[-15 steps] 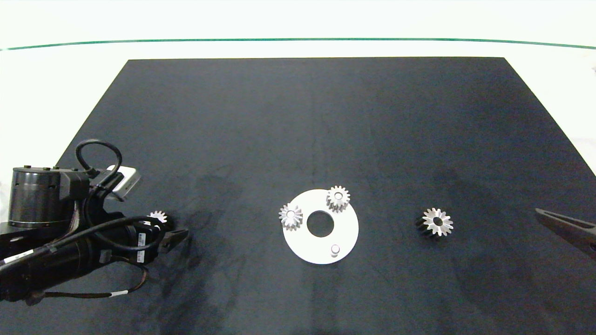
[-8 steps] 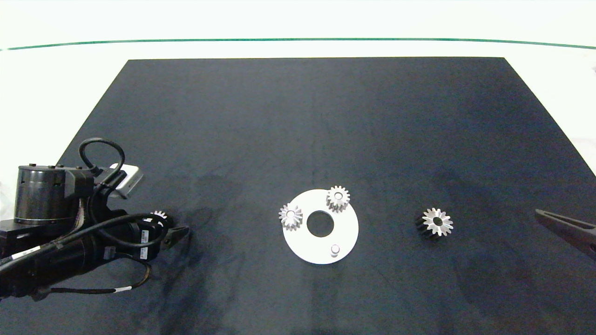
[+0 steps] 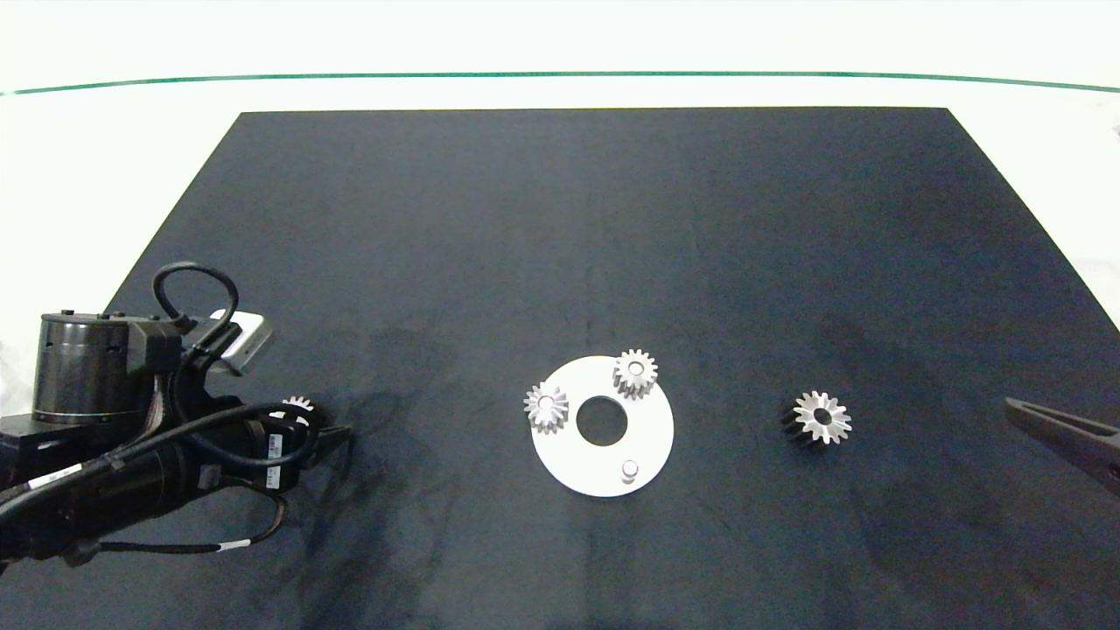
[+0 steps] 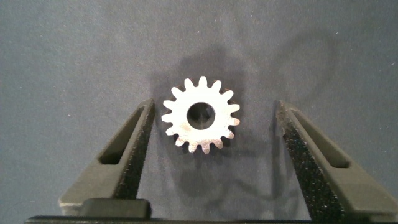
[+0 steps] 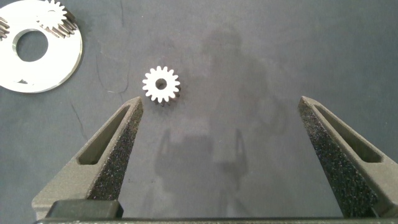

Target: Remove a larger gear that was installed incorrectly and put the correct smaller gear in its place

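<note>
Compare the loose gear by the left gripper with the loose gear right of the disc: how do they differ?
The smaller gear has short blunt teeth; the larger gear has long pointed, splayed teeth and looks slightly wider. The smaller gear lies between the open fingers of the left gripper; the larger gear lies apart from the open right gripper, on the mat. Both are silver, centre-bored, and off the white disc.

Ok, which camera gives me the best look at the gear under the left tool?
The left wrist view: the smaller gear lies flat on the mat, whole, between the open left tool's fingers, untouched. The head view shows only a sliver of it behind the arm. The right wrist view misses it.
</note>
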Motion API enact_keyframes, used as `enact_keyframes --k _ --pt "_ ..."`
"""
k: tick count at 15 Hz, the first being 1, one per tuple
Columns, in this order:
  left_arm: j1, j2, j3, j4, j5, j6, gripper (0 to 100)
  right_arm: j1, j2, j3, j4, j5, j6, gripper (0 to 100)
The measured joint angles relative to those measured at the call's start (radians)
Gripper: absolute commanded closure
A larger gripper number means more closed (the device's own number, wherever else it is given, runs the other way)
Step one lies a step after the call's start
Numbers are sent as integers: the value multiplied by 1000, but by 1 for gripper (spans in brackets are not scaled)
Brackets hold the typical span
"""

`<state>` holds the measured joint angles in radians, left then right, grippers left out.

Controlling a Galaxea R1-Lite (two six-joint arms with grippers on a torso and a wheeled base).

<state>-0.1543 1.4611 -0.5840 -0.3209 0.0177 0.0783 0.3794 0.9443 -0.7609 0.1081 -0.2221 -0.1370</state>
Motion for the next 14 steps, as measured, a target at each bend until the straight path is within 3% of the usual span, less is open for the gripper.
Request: enact_keyframes --k 14 --pt "-4 18 -7 -3 0 -8 55 2 1 7 0 4 6 0"
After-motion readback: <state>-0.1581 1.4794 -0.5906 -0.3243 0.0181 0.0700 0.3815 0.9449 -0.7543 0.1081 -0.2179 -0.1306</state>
